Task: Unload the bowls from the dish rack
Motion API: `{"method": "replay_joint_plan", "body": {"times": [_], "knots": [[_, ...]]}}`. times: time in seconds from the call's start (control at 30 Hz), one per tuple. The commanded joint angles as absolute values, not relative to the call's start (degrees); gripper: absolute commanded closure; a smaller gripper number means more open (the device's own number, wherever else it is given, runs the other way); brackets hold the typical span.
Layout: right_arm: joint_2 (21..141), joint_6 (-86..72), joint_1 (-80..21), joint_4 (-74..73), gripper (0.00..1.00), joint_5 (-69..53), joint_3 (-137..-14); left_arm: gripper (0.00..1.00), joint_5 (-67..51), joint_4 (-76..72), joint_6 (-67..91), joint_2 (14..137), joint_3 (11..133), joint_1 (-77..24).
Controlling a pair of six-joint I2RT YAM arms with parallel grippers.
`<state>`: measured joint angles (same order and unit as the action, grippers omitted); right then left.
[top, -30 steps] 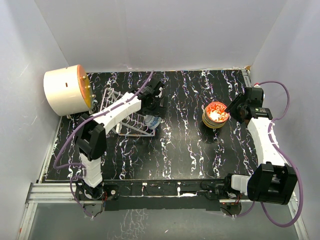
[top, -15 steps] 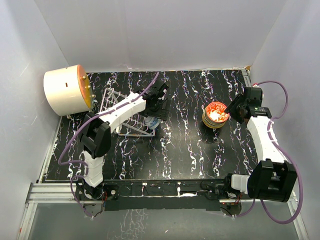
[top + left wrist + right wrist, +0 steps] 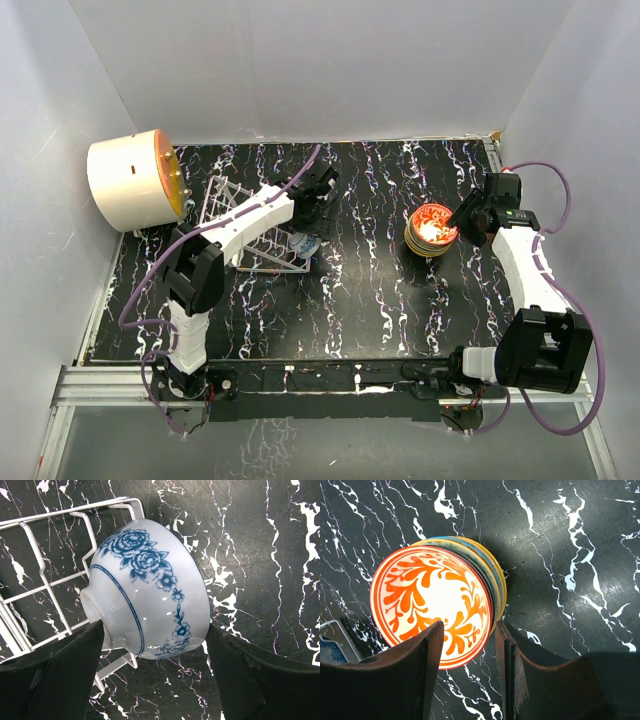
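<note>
A white bowl with blue flowers [image 3: 150, 585] lies on its side at the end of the white wire dish rack [image 3: 45, 580], foot toward the wires. My left gripper [image 3: 155, 630] is shut on it, one finger at the foot and the other at the rim. From above, the left gripper [image 3: 308, 215] hangs over the right end of the dish rack [image 3: 225, 205], mostly hiding that bowl [image 3: 305, 243]. An orange-patterned bowl [image 3: 427, 600] tops a stack of bowls [image 3: 430, 228] on the table. My right gripper [image 3: 470, 630] stands open, straddling the stack's near right rim.
A large cream-and-orange cylinder [image 3: 130, 180] lies at the back left, just beyond the rack. White walls close in the black marbled table [image 3: 370, 290] on three sides. The right gripper [image 3: 462, 215] sits close to the right wall.
My left gripper has stayed over the rack's right end and its jaws have closed in on the blue-flowered bowl. The right arm has barely shifted.
</note>
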<state>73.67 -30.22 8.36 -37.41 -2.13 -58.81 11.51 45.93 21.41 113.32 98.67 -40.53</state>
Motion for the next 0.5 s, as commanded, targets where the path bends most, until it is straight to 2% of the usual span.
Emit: {"method": "replay_joint_plan", "body": {"times": [0.0, 0.13, 0.27, 0.47], "knots": [[73.8, -29.8, 8.5, -34.5, 0.52, -2.7, -62.1, 0.21, 13.8, 47.6, 20.7, 113.9, 100.7, -40.9], [73.8, -29.7, 8.5, -34.5, 0.52, -2.6, -61.7, 0.23, 13.5, 47.6, 20.6, 114.5, 100.9, -40.9], [73.7, -29.8, 8.6, -34.5, 0.52, -2.6, -61.6, 0.16, 12.7, 47.8, 20.4, 115.0, 101.8, -40.9], [73.4, -30.0, 8.5, -34.5, 0.52, -2.6, -61.5, 0.18, 13.2, 48.4, 19.7, 116.0, 102.3, -41.0]]}}
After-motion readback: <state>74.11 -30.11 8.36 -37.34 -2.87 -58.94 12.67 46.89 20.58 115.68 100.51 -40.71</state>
